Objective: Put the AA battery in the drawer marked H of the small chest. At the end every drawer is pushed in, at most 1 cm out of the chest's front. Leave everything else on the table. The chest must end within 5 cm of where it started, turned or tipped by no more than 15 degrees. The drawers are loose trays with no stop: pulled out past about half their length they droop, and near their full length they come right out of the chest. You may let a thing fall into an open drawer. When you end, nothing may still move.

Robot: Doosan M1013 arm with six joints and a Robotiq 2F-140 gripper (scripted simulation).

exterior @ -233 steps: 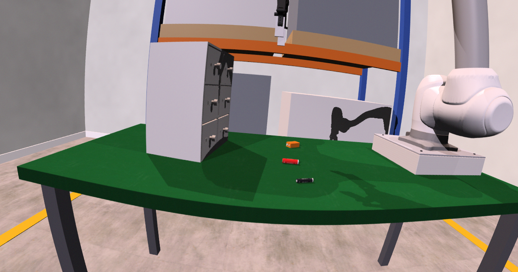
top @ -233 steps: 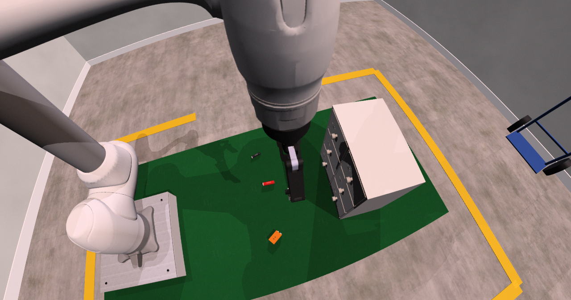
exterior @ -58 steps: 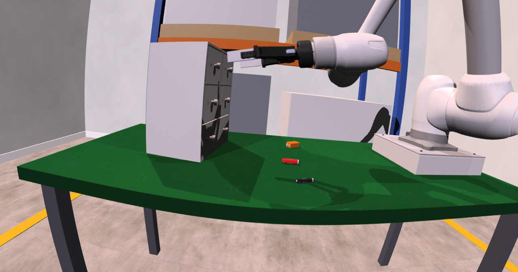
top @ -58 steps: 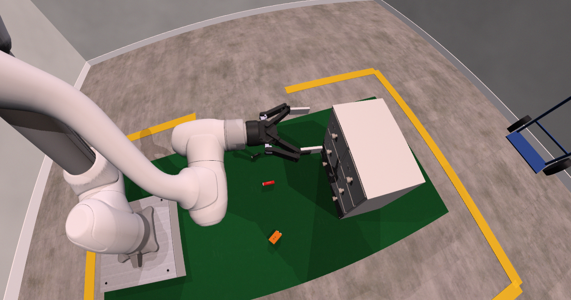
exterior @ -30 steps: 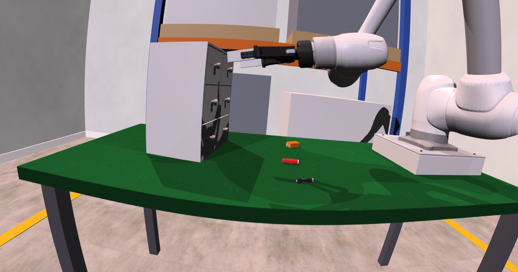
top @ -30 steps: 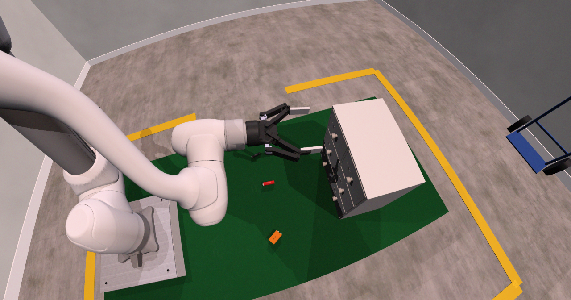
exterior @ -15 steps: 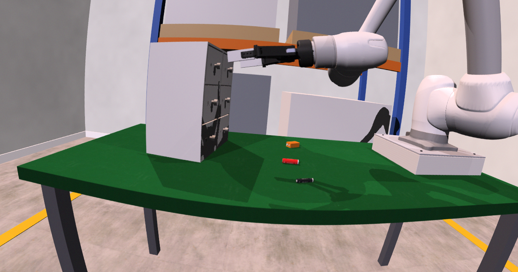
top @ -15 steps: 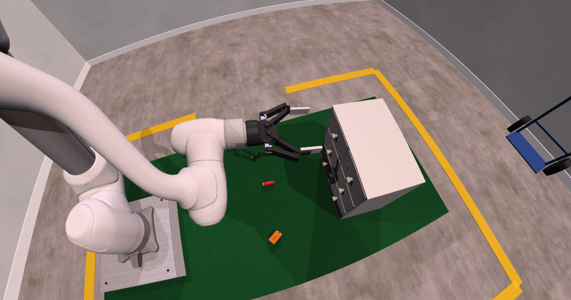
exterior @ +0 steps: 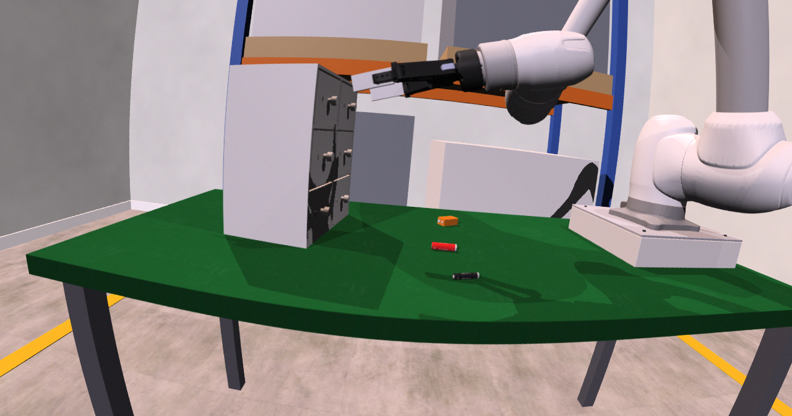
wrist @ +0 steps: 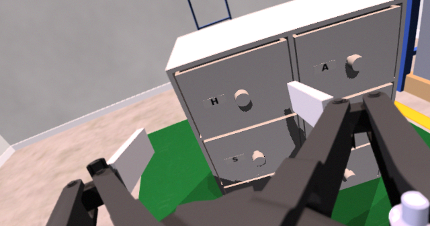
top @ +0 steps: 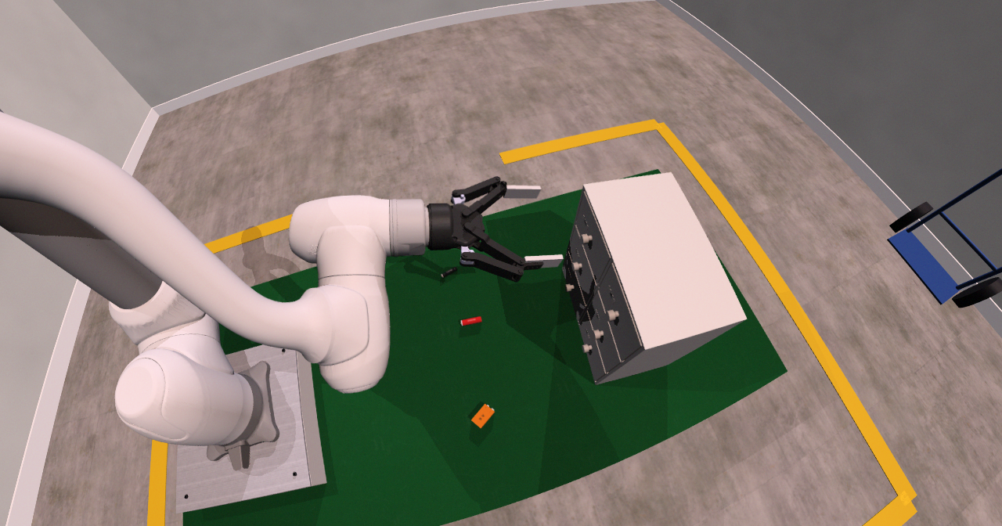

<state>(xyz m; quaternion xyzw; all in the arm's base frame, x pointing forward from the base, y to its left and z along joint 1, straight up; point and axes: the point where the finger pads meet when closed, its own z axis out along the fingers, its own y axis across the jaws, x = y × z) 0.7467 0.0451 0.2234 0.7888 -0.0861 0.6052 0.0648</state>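
The red battery (top: pixel 470 320) (exterior: pixel 443 246), thicker than the black one, looks like the AA; its print is too small to read. It lies on the green table (top: pixel 392 383) (exterior: pixel 166 269). The white chest (top: pixel 658 257) (exterior: pixel 265 153) (wrist: pixel 269 27) stands upright, its drawers looking pushed in. Drawer H (wrist: pixel 265 74) is top left in the wrist view, with a round knob (wrist: pixel 242 97). My gripper (top: pixel 551 225) (exterior: pixel 362 89) (wrist: pixel 218 119) is open and empty at about the top row's height, in front of the chest. In the wrist view the knob shows between the fingers, beyond the tips.
A small black battery (top: pixel 448 272) (exterior: pixel 465 275) and an orange block battery (top: pixel 482 416) (exterior: pixel 447 221) lie on the table. Drawer A (wrist: pixel 373 38) is beside H, and drawer S (wrist: pixel 279 142) is below it. The right finger in the wrist view is in front of the divider area.
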